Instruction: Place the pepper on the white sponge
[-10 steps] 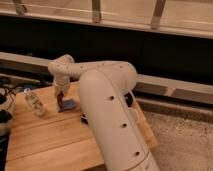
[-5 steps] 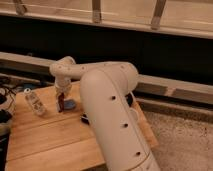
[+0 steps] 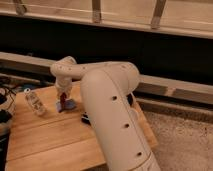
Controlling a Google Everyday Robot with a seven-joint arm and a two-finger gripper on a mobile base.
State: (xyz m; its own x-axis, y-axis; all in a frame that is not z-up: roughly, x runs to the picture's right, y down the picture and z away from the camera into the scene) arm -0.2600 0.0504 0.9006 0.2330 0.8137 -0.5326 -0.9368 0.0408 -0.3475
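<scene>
No writing or label can be read on anything here; the clear bottle standing upright at the left of the table shows pale markings, too blurred to make out. The white arm fills the middle, 1 thick link sweeping up from the lower right and hiding much of the table's right half; a dark thing shows just at its edge, too covered to name. The gripper hangs at the end of the arm, pointing down over the far left part of the table; the pepper sits red within it, upright, just above a flat blue piece on the wood; the fingers are opening around the pepper. Cables trail at the far left edge; behind runs a dark wall with a pale ledge.
</scene>
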